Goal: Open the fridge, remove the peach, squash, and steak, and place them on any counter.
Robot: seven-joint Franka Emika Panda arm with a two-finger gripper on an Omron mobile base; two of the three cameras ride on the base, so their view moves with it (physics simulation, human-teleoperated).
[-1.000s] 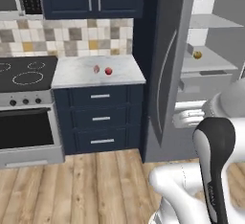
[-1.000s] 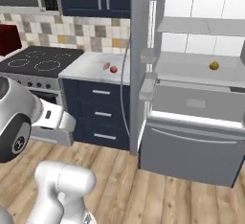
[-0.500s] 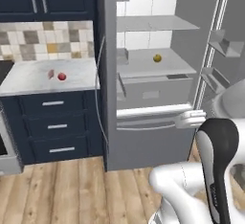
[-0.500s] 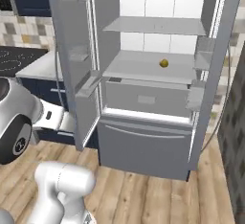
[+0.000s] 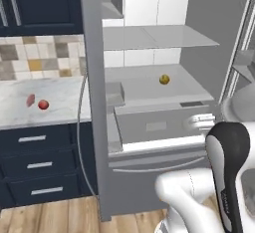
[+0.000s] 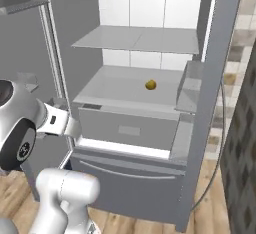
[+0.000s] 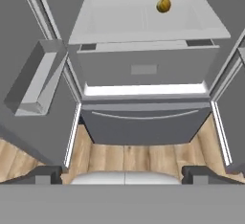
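Ahead of the wide-open, empty jaws stood the fridge, now squarely faced after the base swung; squash on its shelf beyond, peach and steak already on the worktop

Squash inside open fridge; peach, steak on counter.

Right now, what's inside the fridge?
The fridge stands open. The squash sits alone on the middle shelf; the upper shelf looks bare. The inner drawer is shut, so its contents are hidden.
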